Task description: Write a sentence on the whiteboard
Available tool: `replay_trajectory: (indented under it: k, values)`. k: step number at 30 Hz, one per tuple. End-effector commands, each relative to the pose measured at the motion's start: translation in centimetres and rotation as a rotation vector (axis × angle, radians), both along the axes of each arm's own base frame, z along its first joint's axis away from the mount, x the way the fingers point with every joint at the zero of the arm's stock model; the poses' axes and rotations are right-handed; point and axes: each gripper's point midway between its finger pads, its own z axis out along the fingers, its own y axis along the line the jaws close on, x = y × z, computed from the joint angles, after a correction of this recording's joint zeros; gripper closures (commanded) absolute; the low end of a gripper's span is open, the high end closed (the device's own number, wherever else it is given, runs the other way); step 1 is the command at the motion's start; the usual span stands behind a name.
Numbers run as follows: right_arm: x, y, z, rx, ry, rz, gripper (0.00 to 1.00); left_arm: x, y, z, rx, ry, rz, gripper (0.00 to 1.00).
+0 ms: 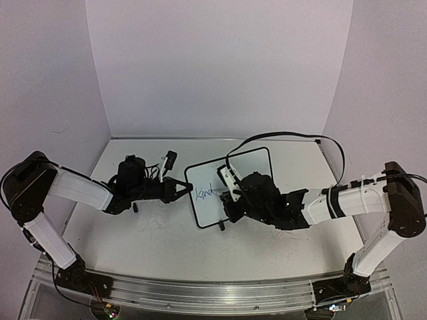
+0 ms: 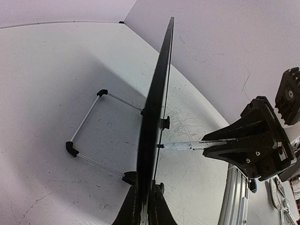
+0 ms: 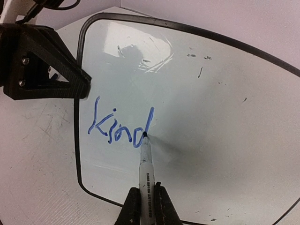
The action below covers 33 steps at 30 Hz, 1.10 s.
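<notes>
Right wrist view showed my right gripper [image 3: 146, 194] clamped narrow on a thin marker [image 3: 146, 164], its dark tip touching the whiteboard [image 3: 211, 117] at the foot of the last letter. The sentence [image 3: 119, 126] so far read only "Kind", in thin blue strokes that climbed a little to the right, close to the board's left edge. The board was white and glossy with a thin black frame and rounded corners, marked by a few small dark specks on its upper half. My left gripper [image 2: 145, 201] pinched that left edge between closed fingers; from its wrist the board appeared edge-on, propped on a wire stand [image 2: 86, 136] behind it. From above, the board stood near the middle of the table [image 1: 267, 253], between my two arms and closer to the far edge than the near one
</notes>
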Motion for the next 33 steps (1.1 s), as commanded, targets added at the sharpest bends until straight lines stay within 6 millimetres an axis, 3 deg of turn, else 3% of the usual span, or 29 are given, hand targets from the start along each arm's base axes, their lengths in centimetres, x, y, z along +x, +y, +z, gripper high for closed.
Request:
replay_trajectory:
  k: [1,10,15,18,33]
  values:
    - [0.0,-0.9,-1.1,-0.018,0.02,-0.025,1.0,-0.3,0.4,0.7,-0.006,-0.014,-0.001,1.0]
    - [0.0,-1.5,-1.0,-0.03,0.011,-0.036,1.0,-0.3,0.4,0.6,-0.004,-0.011,0.0,1.0]
    - [-0.5,-0.9,2.3,0.037,-0.026,0.019,1.0,-0.3,0.5,0.7,-0.005,-0.012,0.002,1.0]
    - [-0.9,-1.0,3.1,0.053,-0.044,0.042,1.0,-0.4,0.6,0.7,-0.006,-0.012,0.005,1.0]
    - [0.2,0.1,2.5,0.033,-0.065,0.03,1.0,-0.5,0.5,0.7,-0.006,-0.009,0.003,1.0]
